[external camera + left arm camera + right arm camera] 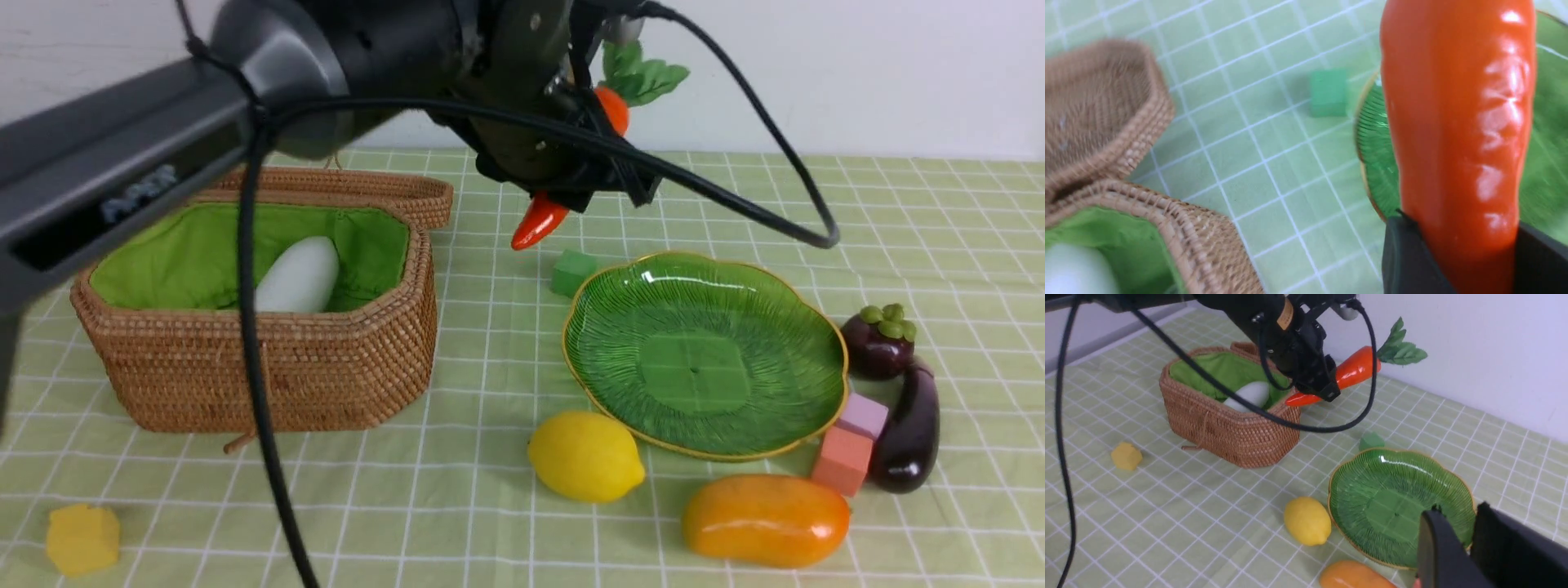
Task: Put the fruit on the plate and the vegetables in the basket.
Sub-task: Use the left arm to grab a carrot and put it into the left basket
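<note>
My left gripper is shut on an orange carrot with green leaves. It holds the carrot in the air, tip down, between the wicker basket and the green leaf plate. A white radish lies in the basket. The lemon and mango lie in front of the plate. The mangosteen and eggplant are at its right. My right gripper is held high, away from the plate, its fingers a narrow gap apart, with nothing between them.
A green cube sits behind the plate, below the carrot's tip. Pink and salmon cubes stand between the plate and the eggplant. A yellow cube lies at the front left. The basket lid lies open behind it.
</note>
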Robot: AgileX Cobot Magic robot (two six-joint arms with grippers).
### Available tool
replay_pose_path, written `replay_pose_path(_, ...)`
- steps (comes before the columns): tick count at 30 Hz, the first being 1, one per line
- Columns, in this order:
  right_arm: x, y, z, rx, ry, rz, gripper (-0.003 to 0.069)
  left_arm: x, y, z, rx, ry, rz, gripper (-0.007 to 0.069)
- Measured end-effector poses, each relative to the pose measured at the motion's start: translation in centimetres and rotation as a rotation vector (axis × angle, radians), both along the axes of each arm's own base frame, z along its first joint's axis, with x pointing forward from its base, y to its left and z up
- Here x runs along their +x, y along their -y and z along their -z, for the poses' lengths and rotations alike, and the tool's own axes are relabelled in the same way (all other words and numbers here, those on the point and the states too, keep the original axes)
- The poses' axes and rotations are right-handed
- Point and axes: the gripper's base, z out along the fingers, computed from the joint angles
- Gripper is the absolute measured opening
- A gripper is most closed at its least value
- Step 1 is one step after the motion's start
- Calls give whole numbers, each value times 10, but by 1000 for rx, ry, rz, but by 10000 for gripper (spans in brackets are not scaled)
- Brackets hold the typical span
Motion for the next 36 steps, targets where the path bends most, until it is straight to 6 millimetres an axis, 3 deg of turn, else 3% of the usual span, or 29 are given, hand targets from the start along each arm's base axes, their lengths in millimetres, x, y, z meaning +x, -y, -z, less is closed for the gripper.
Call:
replay_pose_path(6, 0, -2, -3, 4, 40, -26, 145, -21, -36, -31, 169, 36, 174, 259)
replay_pose_path(8, -2, -6, -4, 1, 50, -78, 145, -25, -61, -34, 219, -7, 229, 259)
replay_pose_path(11, -2, -11, -4, -2, 55, -132, 145, -24, -87, -33, 242, -49, 259, 259)
replay_pose_path(17, -2, -22, -6, 8, 57, -246, 145, -6, -169, -15, 358, -96, 290, 259)
replay_pose_path(20, -1, -24, -6, 10, 52, -257, 145, 4, -192, -4, 368, -99, 264, 259)
replay_pose_path(28, -1, -25, -4, -5, 32, -266, 145, 36, -205, 29, 324, -48, 158, 269)
replay_pose_path(30, -2, -25, -3, -12, 20, -270, 145, 39, -206, 32, 310, -57, 130, 315)
replay_pose_path(36, -3, -25, -1, -20, 2, -281, 145, 39, -206, 33, 256, -75, 54, 626)
